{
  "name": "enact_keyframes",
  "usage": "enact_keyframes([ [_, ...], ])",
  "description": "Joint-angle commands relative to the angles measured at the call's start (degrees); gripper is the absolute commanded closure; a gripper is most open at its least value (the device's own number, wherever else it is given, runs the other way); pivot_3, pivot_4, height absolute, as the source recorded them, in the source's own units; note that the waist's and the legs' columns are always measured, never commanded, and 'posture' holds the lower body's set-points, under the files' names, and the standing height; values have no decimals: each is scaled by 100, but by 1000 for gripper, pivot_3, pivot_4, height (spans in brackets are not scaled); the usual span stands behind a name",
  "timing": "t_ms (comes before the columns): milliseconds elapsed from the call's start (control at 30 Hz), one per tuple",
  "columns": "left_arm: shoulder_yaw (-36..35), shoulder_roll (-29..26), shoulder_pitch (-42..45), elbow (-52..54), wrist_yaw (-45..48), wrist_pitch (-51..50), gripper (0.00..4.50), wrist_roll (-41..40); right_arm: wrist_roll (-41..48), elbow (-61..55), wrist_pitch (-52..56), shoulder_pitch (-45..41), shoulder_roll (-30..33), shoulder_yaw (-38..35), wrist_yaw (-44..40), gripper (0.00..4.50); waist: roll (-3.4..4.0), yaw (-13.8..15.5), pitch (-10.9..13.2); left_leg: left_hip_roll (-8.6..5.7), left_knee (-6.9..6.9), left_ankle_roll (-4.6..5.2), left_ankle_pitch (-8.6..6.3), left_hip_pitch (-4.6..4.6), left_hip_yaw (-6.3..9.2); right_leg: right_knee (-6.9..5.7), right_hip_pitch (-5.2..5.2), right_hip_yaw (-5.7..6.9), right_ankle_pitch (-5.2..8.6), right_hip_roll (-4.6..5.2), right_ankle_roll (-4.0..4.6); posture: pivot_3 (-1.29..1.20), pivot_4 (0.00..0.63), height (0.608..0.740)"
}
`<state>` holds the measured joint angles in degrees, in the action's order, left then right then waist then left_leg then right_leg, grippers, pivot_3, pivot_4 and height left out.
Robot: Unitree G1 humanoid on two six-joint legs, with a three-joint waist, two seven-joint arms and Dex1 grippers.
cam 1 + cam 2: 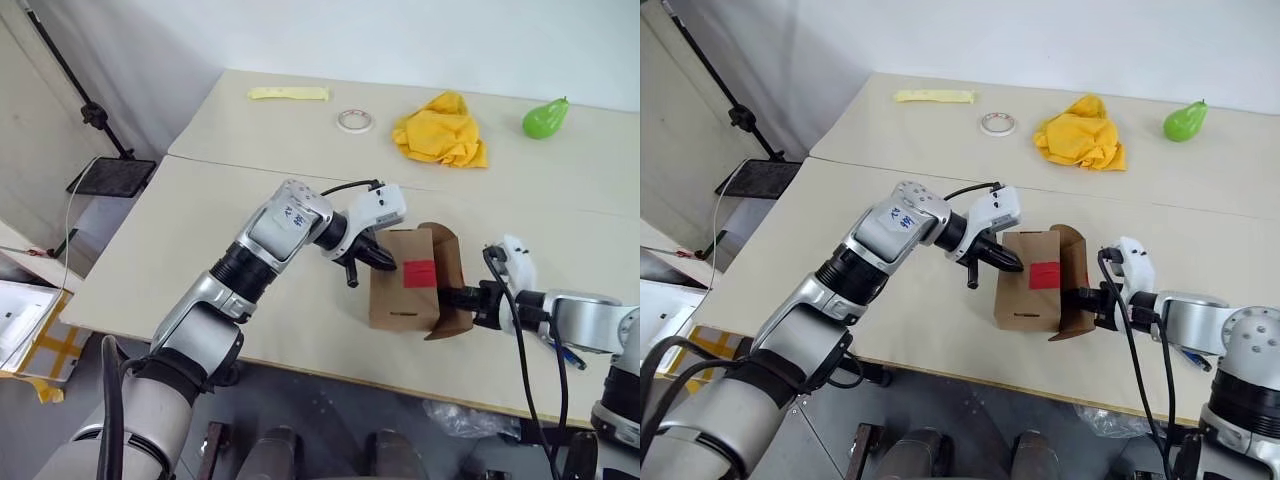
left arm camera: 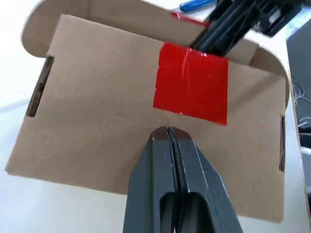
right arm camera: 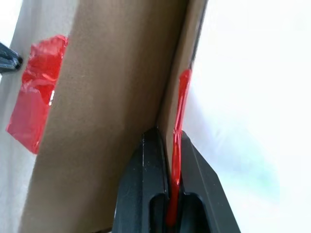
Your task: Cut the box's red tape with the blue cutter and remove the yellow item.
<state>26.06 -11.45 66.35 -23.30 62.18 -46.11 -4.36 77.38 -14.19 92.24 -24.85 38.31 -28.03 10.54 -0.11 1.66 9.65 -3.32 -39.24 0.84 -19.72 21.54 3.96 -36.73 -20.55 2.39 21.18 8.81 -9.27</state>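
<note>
The brown box (image 1: 400,300) stands on the table near its front edge, with one flap (image 1: 445,250) swung open to the right. The red tape (image 1: 420,270) is a square patch on the box's upper face (image 2: 97,111). My left gripper (image 1: 385,262) is shut, and its tips (image 2: 166,132) rest against that face just beside the red tape (image 2: 192,82). My right gripper (image 1: 447,297) is shut on the open flap's edge (image 3: 182,107), which carries a strip of red tape. The blue cutter (image 1: 572,358) lies on the table under my right arm. The yellow item is in view.
At the back of the table lie an orange-yellow cloth (image 1: 440,130), a whitish tape roll (image 1: 355,121), a flat pale yellow strip (image 1: 288,93) and a green pear (image 1: 545,118). The table's front edge (image 1: 330,365) runs just below the box. A black stand (image 1: 110,175) is off to the left.
</note>
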Motion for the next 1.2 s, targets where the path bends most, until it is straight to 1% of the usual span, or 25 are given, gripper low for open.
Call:
enact_keyframes([
  [33,158,60,-94,-357,-170,-32,4500,192,1253,-338,-343,-108,707,-45,1252,4452,-1,5,0,1,0,0,0,3,3,6,2,5,0,0,0,0,150,740],
  [133,76,124,-61,-431,-225,17,4500,183,3022,-491,-1609,53,1747,711,2539,4452,-3,8,3,-3,4,2,0,12,11,21,2,21,-1,7,-1,0,150,740],
  [200,5,170,-41,-463,-270,28,4500,159,3506,-791,-2279,45,2211,1089,2893,4452,-5,-24,6,-1,5,5,-2,14,11,31,7,32,-1,8,-2,0,150,740],
  [300,-79,219,-24,-517,-346,52,4500,143,3562,-1244,-2936,89,2604,1491,3053,4452,-13,-48,13,5,5,7,0,38,6,52,-6,42,-2,-5,-5,0,150,740],
  [367,-157,259,-7,-583,-403,80,4500,125,3562,-1534,-3366,-9,2685,1822,3197,4452,-22,-56,18,6,1,7,0,60,6,60,-17,49,-3,-18,-6,0,150,740],
  [433,-196,286,12,-638,-438,95,4500,111,3562,-1693,-3643,-84,2760,2095,3303,4452,-22,-63,18,10,0,7,0,62,7,60,-20,50,-3,-17,-6,0,150,740],
  [567,-290,333,50,-736,-474,121,4500,72,3562,-1753,-3750,-365,3005,2755,3444,4452,-23,-57,18,13,-3,10,1,62,12,62,-15,54,-3,-16,-6,0,150,740],
  [733,-359,301,37,-729,-414,143,4500,52,3562,-1641,-3715,-682,3231,3225,3484,4452,-23,-51,18,20,-4,10,2,64,12,67,-14,55,-3,-16,-6,0,150,740],
  [867,-530,61,3,-624,-136,266,4500,-78,3562,-1626,-3615,-803,3477,3536,3492,4452,-23,-47,18,22,-4,10,2,65,14,68,-14,57,-3,-16,-6,0,150,740],
  [967,-884,-239,69,-568,319,362,4500,-415,3562,-1588,-3503,-962,3691,3780,3494,4452,-23,-61,18,23,-1,10,2,66,14,71,-16,58,-3,-16,-6,0,150,740],
  [1067,-1060,-504,109,-506,767,489,4500,-644,3562,-1536,-3496,-1183,3654,3985,3544,4452,-23,-96,18,28,4,9,2,68,15,71,-21,60,-3,-20,-6,0,150,740],
  [1200,-1282,-695,173,-307,1146,444,4500,-942,3562,-1493,-3494,-1526,3559,4220,3661,4452,-23,-104,18,28,4,9,2,70,19,73,-20,63,-3,-18,-6,0,150,740],
])
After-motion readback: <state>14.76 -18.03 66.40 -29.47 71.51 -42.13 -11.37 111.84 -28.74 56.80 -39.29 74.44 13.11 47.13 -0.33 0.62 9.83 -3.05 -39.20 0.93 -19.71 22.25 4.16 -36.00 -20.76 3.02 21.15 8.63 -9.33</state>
